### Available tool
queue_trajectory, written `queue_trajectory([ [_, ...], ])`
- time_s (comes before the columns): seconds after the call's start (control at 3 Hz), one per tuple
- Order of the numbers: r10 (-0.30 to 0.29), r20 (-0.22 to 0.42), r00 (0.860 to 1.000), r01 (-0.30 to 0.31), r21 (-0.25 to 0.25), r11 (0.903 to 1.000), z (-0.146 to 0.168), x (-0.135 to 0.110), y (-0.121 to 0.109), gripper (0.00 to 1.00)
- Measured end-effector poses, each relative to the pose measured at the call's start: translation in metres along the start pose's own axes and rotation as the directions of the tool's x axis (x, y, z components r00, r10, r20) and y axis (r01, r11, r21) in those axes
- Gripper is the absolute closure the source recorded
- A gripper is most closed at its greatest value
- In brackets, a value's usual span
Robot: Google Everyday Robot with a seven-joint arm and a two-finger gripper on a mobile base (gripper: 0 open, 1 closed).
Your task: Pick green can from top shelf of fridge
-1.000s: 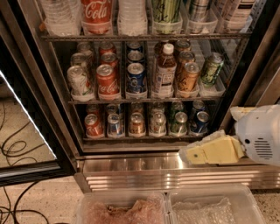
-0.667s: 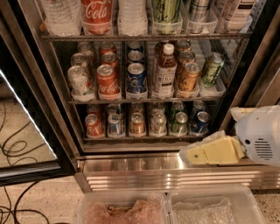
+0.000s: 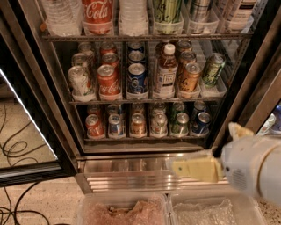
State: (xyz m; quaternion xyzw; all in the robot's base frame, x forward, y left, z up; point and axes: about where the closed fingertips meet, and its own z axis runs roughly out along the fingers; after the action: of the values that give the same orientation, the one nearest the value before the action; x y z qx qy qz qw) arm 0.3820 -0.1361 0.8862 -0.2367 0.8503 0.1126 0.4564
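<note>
Status: gripper (image 3: pixel 195 168) low right, before fridge (image 3: pixel 131 173) steel base, well under top shelf (image 3: pixel 145 38). Jaws wide apart. We see green can (image 3: pixel 167 15) upright up there, probably in clear tray (image 3: pixel 167 30), beside water bottle (image 3: pixel 134 15).

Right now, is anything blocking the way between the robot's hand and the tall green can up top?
Nothing visible does. The fridge stands open, and the gripper hangs low by the steel base, below and right of the green can, whose front faces out from the top shelf.
</note>
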Motion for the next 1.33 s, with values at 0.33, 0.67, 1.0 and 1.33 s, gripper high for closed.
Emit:
queue_trajectory([
  [0.33, 0.017, 0.011, 1.000, -0.017, 0.038, 0.9991, 0.010, 0.019, 0.005, 0.00],
  [0.67, 0.016, 0.012, 1.000, -0.017, 0.038, 0.9991, 0.010, 0.019, 0.005, 0.00],
  [1.0, 0.032, 0.052, 0.998, -0.036, 0.065, 0.9972, 0.015, 0.016, 0.004, 0.00],
  [1.33, 0.088, 0.166, 0.982, -0.113, 0.145, 0.9830, 0.028, 0.006, -0.022, 0.00],
])
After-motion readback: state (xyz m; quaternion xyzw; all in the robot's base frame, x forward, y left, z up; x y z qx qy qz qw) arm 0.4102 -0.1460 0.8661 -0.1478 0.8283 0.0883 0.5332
